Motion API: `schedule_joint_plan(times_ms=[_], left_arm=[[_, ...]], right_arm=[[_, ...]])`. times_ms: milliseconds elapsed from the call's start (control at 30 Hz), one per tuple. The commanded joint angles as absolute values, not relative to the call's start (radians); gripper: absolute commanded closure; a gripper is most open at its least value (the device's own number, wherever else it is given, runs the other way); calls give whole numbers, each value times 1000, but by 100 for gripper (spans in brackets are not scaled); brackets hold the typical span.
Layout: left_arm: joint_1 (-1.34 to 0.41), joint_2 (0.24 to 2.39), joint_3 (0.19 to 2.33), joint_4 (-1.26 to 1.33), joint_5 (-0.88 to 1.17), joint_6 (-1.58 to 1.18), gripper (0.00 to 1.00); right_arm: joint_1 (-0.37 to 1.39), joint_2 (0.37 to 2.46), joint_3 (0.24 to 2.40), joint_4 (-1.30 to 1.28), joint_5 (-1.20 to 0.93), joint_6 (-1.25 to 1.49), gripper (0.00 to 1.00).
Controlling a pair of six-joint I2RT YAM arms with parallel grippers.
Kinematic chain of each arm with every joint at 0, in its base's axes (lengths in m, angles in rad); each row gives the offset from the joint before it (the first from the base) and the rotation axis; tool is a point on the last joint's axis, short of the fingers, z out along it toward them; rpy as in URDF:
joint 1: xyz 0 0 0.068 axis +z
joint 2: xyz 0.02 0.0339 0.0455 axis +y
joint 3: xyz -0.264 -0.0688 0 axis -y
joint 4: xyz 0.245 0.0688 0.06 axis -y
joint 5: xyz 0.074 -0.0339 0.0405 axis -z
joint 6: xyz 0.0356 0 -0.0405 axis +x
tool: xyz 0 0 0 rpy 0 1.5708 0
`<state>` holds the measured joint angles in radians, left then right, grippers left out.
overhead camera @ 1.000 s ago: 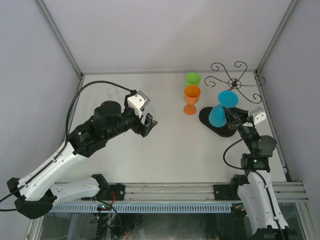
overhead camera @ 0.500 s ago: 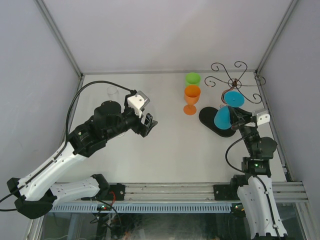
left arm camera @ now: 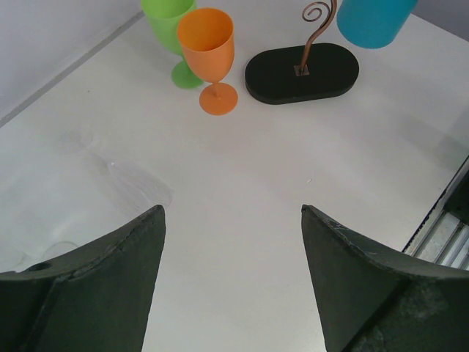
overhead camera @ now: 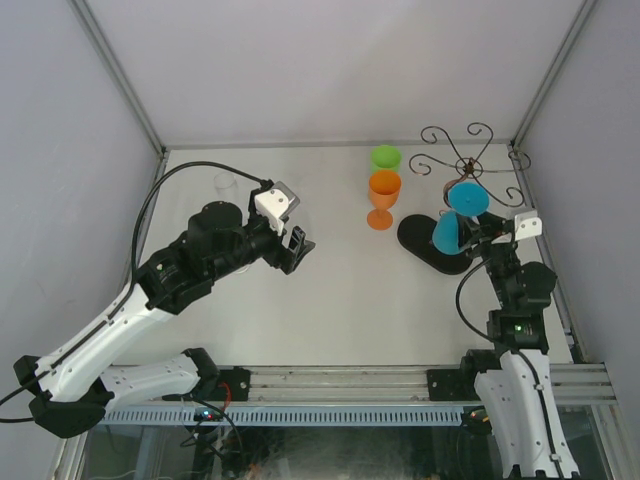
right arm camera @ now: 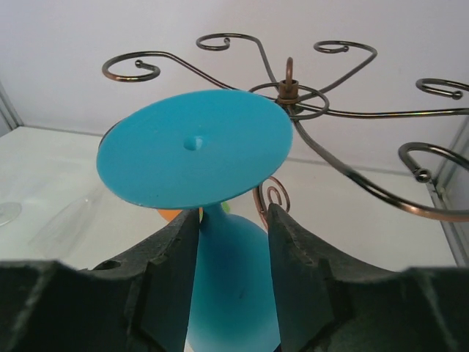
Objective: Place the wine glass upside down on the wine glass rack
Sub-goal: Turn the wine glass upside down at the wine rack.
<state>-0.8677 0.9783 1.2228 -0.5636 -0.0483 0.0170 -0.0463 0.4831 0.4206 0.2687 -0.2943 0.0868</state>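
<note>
Top external view places the wine glass, blue and inverted, tilted over the black base of the wine glass rack, with my right gripper at it; only the right wrist view shows my fingers parted on either side of the stem, with a gap beside it; the foot is uppermost in front of the rack; whether it rests on a wire I cannot tell.

Left wrist view shows my left gripper spread wide and empty above bare tabletop; an orange glass and a green glass stand upright just beside the base.

The rack sits in the far right corner, near the side wall; broad open tabletop lies between my arms.
</note>
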Motion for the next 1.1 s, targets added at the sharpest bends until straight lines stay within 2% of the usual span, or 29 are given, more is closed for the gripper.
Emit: schedule_joint_plan(times_ms=[0, 167, 333, 533, 700, 833, 1067], left_arm=[[-861, 972, 1208, -539, -49, 10, 21], [-856, 973, 1206, -534, -46, 3, 21], [-854, 961, 1197, -524, -60, -2, 21], [-848, 933, 1179, -503, -89, -15, 18], [-818, 914, 1171, -487, -81, -41, 16], [-776, 902, 1167, -475, -81, -68, 15], [-686, 879, 1148, -445, -72, -122, 13]], right_arm=[[-52, 455, 545, 28, -198, 63, 57], [-56, 380, 599, -145, -129, 114, 55], [-57, 322, 652, -267, -147, 152, 52], [-57, 278, 760, -448, -165, 250, 40], [-57, 301, 949, -672, -181, 258, 28], [-57, 310, 1050, -751, -205, 236, 16], [-73, 394, 1254, -855, -302, 215, 6]])
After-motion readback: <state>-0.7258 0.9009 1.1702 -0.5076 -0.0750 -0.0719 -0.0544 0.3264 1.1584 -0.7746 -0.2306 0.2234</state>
